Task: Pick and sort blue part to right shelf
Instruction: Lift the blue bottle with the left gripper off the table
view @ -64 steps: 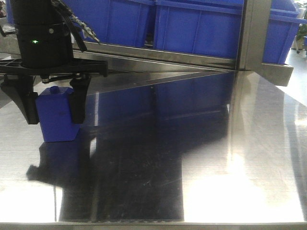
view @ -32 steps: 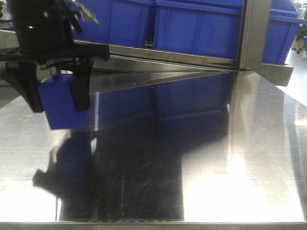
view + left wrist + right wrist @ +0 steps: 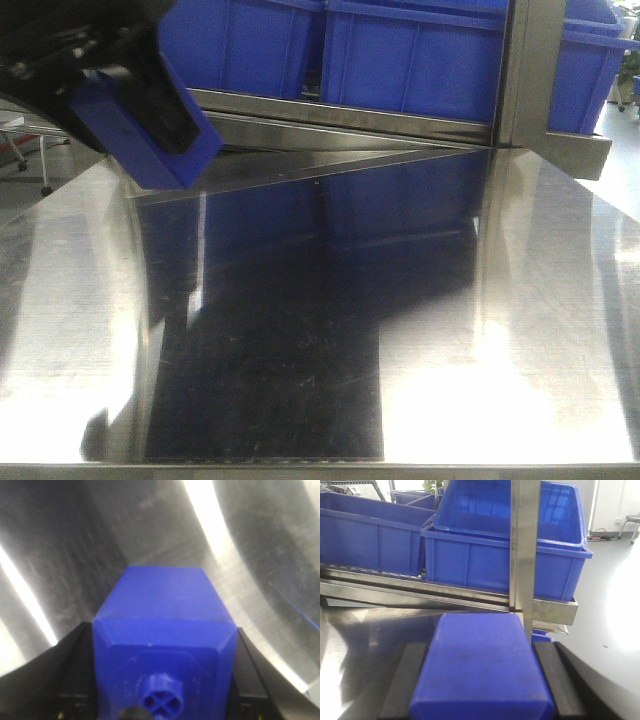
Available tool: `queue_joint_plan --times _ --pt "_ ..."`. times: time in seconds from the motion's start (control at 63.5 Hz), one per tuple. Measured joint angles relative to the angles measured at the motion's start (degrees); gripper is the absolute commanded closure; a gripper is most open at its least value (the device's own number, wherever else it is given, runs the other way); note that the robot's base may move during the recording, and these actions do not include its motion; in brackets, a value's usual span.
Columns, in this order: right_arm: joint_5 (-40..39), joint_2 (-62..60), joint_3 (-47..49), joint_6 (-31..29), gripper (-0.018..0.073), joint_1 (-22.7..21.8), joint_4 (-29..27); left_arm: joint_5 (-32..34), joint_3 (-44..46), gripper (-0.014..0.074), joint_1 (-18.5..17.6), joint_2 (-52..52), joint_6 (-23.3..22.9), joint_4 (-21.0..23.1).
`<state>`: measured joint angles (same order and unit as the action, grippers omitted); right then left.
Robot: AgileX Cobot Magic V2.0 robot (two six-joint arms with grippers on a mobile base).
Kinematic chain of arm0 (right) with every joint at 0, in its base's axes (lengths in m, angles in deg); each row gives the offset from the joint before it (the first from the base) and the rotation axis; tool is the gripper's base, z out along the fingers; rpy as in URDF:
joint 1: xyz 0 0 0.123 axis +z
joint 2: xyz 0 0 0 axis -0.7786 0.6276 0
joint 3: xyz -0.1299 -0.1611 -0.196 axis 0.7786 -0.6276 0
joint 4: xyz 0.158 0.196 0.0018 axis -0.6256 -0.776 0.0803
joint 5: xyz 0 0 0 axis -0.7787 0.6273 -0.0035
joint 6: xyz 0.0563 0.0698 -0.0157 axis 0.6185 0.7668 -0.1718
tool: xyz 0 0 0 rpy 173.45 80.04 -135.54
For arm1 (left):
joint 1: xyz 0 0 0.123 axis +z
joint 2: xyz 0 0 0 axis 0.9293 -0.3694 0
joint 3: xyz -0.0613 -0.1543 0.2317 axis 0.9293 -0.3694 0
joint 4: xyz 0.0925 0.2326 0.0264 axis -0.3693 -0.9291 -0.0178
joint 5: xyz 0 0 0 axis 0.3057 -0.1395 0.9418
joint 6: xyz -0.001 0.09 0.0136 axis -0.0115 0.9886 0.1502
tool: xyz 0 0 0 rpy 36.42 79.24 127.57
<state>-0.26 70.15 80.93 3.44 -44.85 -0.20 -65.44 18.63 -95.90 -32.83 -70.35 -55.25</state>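
**Both claws loaded, shelf ahead**

Right claw (image 3: 480, 682): closed on the blue part (image 3: 482, 665), dark fingers (image 3: 402, 680) pressed to both flat sides. Only a broad smooth face shows in the right wrist view; cap not visible. The part sits in front of the right shelf (image 3: 420, 587), whose steel post rises just behind it, with blue bins (image 3: 485, 562) on the tier above.

Left claw (image 3: 140, 125): clamped on a squat blue block (image 3: 135, 150), tilted, held clear above the counter (image 3: 500, 350) at its far left. The left wrist view shows bevelled corners and a small round knob (image 3: 160, 700) facing the camera.
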Motion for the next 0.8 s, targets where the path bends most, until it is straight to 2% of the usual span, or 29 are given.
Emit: queue_joint_plan --times 0.22,0.346,0.519,0.803 --pt "0.0 0.0 0.0 0.0 0.0169 0.0 0.0 16.82 -13.63 0.0244 0.0 11.79 0.54 0.85" --pt "0.0 0.0 0.0 0.0 0.0169 0.0 0.0 22.96 -19.97 0.0244 1.55 18.13 0.54 2.97" --pt "0.0 0.0 0.0 0.0 0.0169 0.0 0.0 24.74 -27.74 0.0244 7.87 27.03 0.54 3.3" --pt "0.0 0.0 0.0 0.0 0.0169 0.0 0.0 25.64 -34.32 0.0244 18.91 42.72 0.54 -0.6"
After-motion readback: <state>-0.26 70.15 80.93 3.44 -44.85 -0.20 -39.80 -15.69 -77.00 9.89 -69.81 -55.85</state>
